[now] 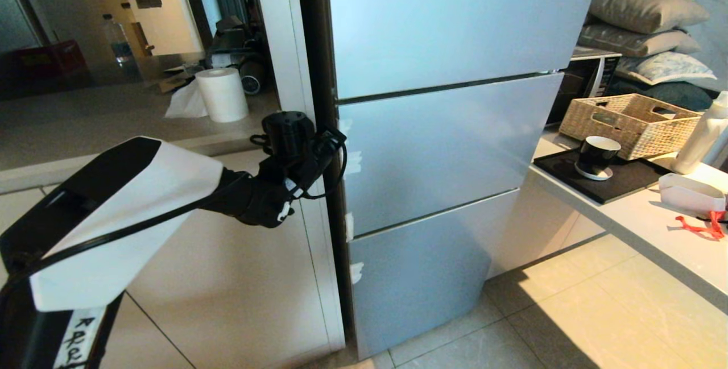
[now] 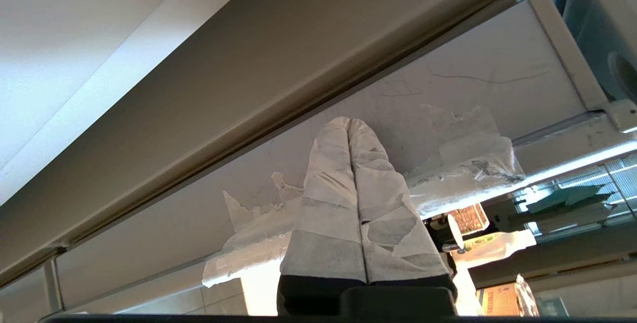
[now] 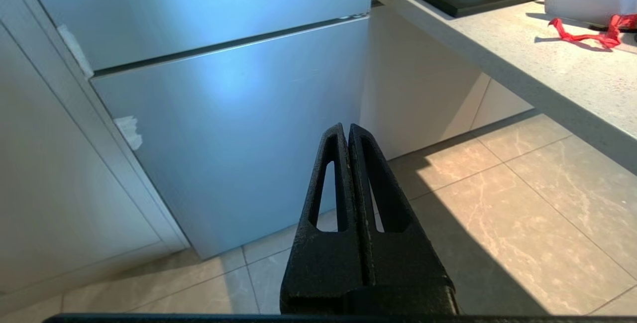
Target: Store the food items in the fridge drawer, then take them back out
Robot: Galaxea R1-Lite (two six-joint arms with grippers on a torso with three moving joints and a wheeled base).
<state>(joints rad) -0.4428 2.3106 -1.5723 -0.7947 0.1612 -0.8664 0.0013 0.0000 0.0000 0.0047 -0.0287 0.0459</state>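
On the left, our left arm (image 1: 125, 210) reaches to the left edge of the tall grey fridge (image 1: 443, 130). Our left gripper (image 2: 351, 126) is squeezed closed, holding nothing, with its taped tips right at the door's edge by some torn white tape (image 2: 463, 159). All the fridge doors are closed, so we cannot see the drawer or the red fruit. Our right gripper (image 3: 347, 131) is closed too, hanging above the floor (image 3: 497, 213) near the counter (image 3: 547, 69).
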